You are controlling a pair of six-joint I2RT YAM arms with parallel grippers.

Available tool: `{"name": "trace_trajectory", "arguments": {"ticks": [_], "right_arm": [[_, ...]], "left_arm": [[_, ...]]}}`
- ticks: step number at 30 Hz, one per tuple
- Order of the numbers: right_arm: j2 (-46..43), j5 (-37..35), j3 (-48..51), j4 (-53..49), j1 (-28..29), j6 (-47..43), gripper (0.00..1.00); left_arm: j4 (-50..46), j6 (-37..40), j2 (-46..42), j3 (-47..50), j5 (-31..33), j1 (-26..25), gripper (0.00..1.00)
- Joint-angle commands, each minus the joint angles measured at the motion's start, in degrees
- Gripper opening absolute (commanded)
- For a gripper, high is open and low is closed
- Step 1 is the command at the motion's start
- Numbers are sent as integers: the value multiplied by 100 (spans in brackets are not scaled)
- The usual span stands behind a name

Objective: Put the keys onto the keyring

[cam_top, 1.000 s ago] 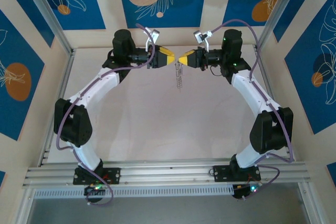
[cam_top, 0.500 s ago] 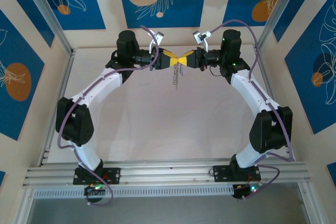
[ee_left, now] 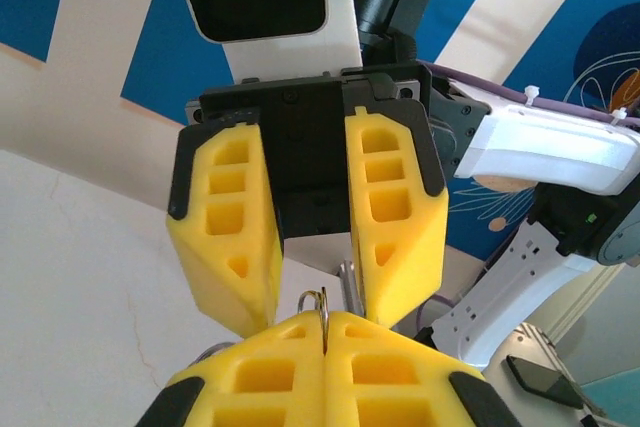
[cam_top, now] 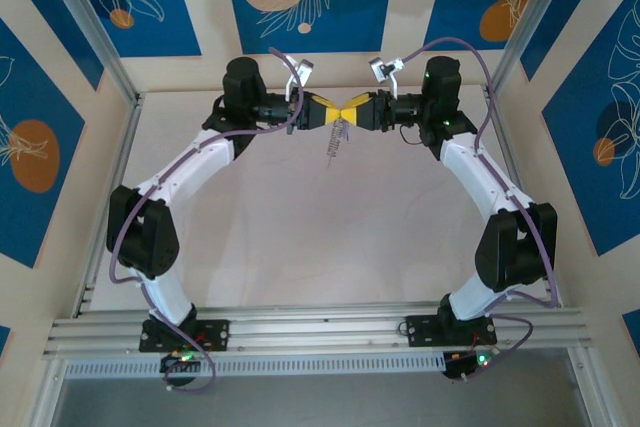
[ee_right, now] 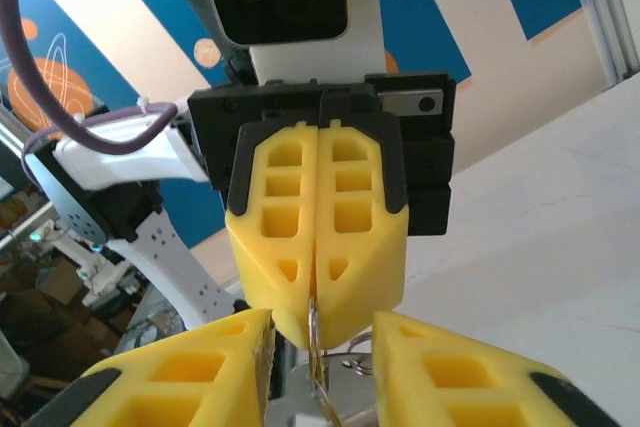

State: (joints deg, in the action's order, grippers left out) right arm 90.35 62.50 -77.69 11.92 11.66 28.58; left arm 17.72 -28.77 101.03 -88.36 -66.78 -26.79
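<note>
Above the pale worktop [cam_top: 300, 237], near its far edge and midway between its left and right edges, two arms meet tip to tip. The left gripper [ee_right: 314, 297], with blocky yellow foam jaws pressed together, is clamped on the thin wire at the top of the keyring [cam_top: 338, 139], a pale silvery loop with a toothed, comb-like fringe. The ring hangs clear of the worktop, its long axis pointing down from the jaws and leaning slightly toward the near-left. Facing it, the right gripper [ee_left: 315, 287] holds its matching yellow jaws apart, one on each side of that same wire, with the left arm's tips pushed into the gap between them. Both arms are equally close, but only the left has a grip on the ring. Whether a key hangs among the dangling fringe cannot be told. The next move looks to depend on the wire staying centred between the right gripper's parted jaws.
</note>
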Motion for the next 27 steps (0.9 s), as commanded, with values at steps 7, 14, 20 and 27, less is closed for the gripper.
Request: {"name": "trace_trajectory", "arguments": {"ticks": [7,14,20,27], "right_arm": [[-993,-1006,1418,1610,-423,889,42],[-1472,-1860,2313,1982,-138,854,45],[-1706,-2323,2448,1665,249,429,48],[-1625,-2574,2313,1516,396,265,51]], "left_arm": [[1769,-1094,-160,454,339,-70,0],[2014,-1289,-323,704,538,-151,0],[1941,-1245,-428,775,623,-192,0],[1930,-1231,-462,776,625,-230,0]]}}
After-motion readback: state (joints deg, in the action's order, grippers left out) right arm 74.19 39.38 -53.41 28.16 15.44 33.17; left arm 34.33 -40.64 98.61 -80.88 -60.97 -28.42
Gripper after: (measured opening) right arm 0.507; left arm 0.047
